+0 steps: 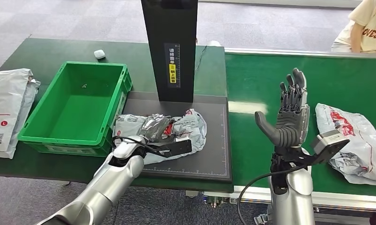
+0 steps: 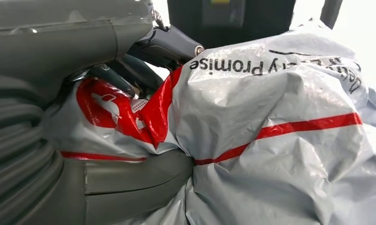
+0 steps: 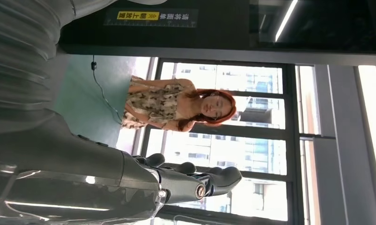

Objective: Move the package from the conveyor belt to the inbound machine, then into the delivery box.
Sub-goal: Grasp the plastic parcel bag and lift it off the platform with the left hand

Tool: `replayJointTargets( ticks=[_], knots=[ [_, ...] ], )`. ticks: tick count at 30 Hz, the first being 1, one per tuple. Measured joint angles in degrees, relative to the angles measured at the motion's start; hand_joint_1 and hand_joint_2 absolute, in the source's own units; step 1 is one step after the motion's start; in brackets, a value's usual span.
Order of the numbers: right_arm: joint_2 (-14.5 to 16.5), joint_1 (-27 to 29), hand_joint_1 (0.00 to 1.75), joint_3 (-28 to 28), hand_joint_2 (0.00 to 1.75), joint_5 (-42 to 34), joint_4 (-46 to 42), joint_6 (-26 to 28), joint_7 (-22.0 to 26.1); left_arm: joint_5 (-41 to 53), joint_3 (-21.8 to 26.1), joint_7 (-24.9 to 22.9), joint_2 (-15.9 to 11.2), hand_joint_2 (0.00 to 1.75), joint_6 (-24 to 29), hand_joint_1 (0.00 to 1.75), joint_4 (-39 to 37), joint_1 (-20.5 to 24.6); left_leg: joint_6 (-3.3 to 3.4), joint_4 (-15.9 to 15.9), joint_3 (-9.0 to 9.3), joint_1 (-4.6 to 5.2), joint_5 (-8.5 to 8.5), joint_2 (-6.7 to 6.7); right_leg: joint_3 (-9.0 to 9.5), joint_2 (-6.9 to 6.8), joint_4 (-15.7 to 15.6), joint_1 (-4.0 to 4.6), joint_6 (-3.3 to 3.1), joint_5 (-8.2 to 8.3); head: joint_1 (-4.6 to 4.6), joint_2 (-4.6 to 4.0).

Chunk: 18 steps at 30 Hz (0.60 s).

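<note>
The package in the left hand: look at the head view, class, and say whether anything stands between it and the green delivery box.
Nothing visible does. The left hand grips the package on the black platform; the open green box sits right beside it, only its near wall between.

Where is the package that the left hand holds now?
In the head view, the package lies on the black mat before the dark tower, right of the green bin, gripped by the left hand.

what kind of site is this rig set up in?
Probably a mock parcel-sorting station in an office or lab: a green conveyor belt carrying a courier package, a black scanner-style inbound machine over a dark mat, and a green delivery box. Carpeted floor; large windows in the right wrist view.
</note>
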State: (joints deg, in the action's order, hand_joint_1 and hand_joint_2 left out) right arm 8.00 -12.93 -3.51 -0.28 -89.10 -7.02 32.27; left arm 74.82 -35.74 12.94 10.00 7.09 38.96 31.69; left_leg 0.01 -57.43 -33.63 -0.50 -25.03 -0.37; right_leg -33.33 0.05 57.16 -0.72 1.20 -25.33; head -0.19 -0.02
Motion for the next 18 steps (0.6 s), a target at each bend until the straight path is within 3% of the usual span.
replayJointTargets(
  ticks=[11, 14, 18],
  knots=[
    [0.0, 4.4, 0.0, 4.7, 1.75, -0.8, -5.3, 0.0, 0.0, 3.1, 0.0, 4.7, -6.0, 1.75, 6.6, 1.75, 33.2, -4.6, 0.0, 0.0, -0.33, -0.01, 0.0, 0.0, -0.34, 0.0, 0.0, 0.01, 0.0, 0.0, -0.01, 0.0],
    [0.0, 5.1, 0.0, 5.5, 1.75, -0.9, -6.3, 0.0, 0.1, 4.9, 0.1, 2.8, -7.3, 1.75, 6.8, 1.75, 39.1, -4.5, 0.0, 0.0, -0.34, -0.01, 0.0, 0.0, -0.35, 0.0, 0.0, 0.01, 0.0, 0.0, 0.0, 0.0],
    [0.0, 5.8, 0.0, 6.1, 1.75, -1.0, -7.3, 0.0, 0.2, 6.4, 2.6, -4.0, -8.9, 1.75, 3.5, 1.75, 42.1, -1.8, -0.01, 0.0, -0.34, -0.01, 0.02, 0.0, -0.36, 0.0, 0.0, 0.01, -0.01, 0.02, -0.01, 0.0]
  ],
)
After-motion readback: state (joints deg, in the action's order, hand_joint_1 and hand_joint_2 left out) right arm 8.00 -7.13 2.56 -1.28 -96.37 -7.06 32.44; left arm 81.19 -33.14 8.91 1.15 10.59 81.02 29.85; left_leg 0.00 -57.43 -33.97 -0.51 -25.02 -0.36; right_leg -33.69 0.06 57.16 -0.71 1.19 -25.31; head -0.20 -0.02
